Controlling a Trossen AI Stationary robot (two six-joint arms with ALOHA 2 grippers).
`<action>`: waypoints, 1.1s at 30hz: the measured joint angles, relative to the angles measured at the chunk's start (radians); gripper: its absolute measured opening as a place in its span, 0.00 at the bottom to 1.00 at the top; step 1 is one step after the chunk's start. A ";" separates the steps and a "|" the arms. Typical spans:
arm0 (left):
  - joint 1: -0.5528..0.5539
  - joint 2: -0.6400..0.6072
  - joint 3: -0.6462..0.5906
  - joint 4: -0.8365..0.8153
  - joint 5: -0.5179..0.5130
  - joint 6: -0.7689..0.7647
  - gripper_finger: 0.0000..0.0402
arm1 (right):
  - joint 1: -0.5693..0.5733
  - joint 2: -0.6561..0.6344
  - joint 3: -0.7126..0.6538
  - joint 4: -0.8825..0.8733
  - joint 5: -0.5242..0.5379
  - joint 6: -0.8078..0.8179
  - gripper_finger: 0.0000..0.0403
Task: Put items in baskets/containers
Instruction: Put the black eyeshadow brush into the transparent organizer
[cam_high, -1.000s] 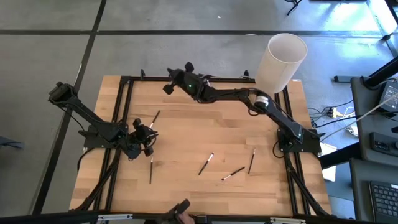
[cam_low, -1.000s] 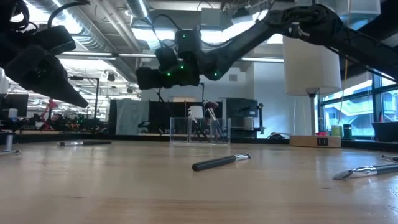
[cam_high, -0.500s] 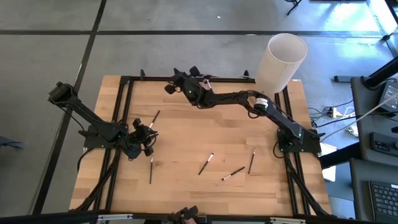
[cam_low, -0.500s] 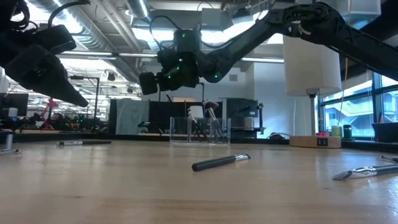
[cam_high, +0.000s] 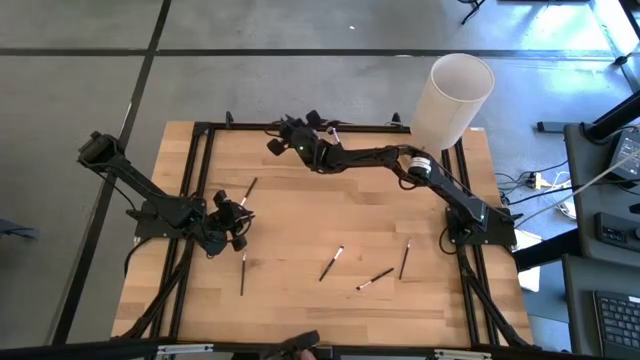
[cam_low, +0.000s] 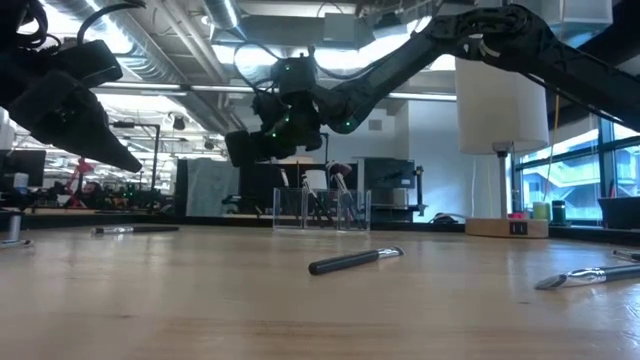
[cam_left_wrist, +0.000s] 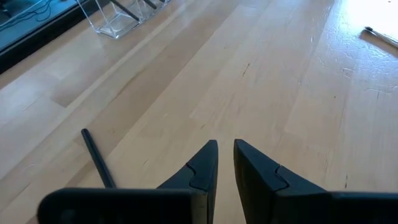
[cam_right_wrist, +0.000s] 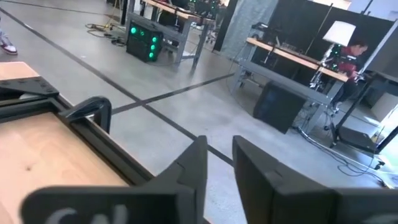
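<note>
Several thin dark-handled brushes lie flat on the wooden table: one (cam_high: 248, 190) beside my left gripper (cam_high: 236, 222), one (cam_high: 242, 272) nearer, and three (cam_high: 331, 262) (cam_high: 375, 279) (cam_high: 404, 258) in the near middle. The clear holder (cam_low: 322, 208) stands at the far edge with brushes leaning in it; it also shows in the left wrist view (cam_left_wrist: 117, 20). My left gripper (cam_left_wrist: 225, 149) hovers over bare wood, its fingers a narrow gap apart. My right gripper (cam_high: 285, 135) hangs above the far edge, just left of the holder, fingers (cam_right_wrist: 219, 149) slightly apart with nothing between them.
A tall white cylinder (cam_high: 452, 98) on a tan base (cam_low: 507, 226) stands at the far right corner. A black frame (cam_high: 200, 180) runs around the table. Bare wood lies between the arms. A brush handle (cam_left_wrist: 96, 158) lies close to my left fingers.
My right gripper has shifted a little toward the table's right, closer to the holder, and has tipped its fingers downward. The brushes have stayed where they were.
</note>
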 joint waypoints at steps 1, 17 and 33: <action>0.000 0.000 0.000 0.000 0.001 0.000 0.12 | 0.001 0.000 0.000 0.006 0.002 -0.001 0.22; 0.000 0.000 0.000 -0.059 -0.005 -0.058 0.12 | 0.130 -0.338 0.002 -0.862 -0.419 0.304 0.29; 0.000 0.043 0.000 -0.006 -0.031 -0.117 0.12 | 0.417 -0.387 0.002 -1.741 -0.511 0.611 0.29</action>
